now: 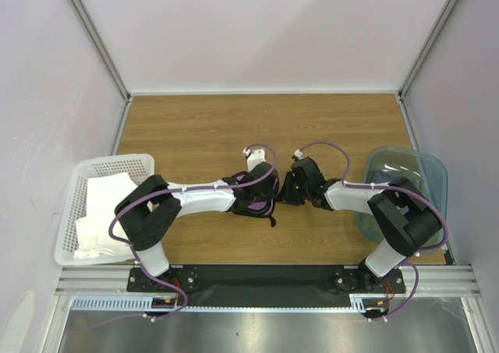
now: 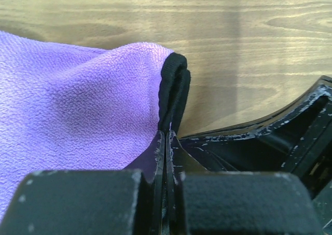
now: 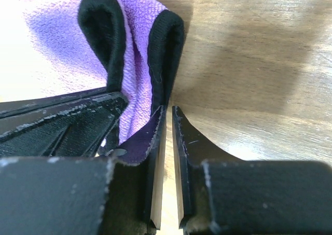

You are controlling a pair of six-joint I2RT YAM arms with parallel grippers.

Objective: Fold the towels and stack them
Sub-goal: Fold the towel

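Pinching the purple towel (image 2: 78, 110) by its black edge, in the middle of the table (image 1: 203, 127).
On the left, the white towel (image 1: 105, 201) lies in the basket (image 1: 117, 164). The left gripper (image 2: 167, 134) is squeezed tight on a corner of the purple towel. Just beside it, the right gripper (image 3: 167, 110) has its fingers a little apart. The black edge touches one tip, and I cannot tell if it is caught. For a neat fold, I think both should grab firmly, then lift together. From above, the arms hide most of this towel. No dark blue towel shows, and the bin (image 1: 433, 170) on the right is hard to see into.
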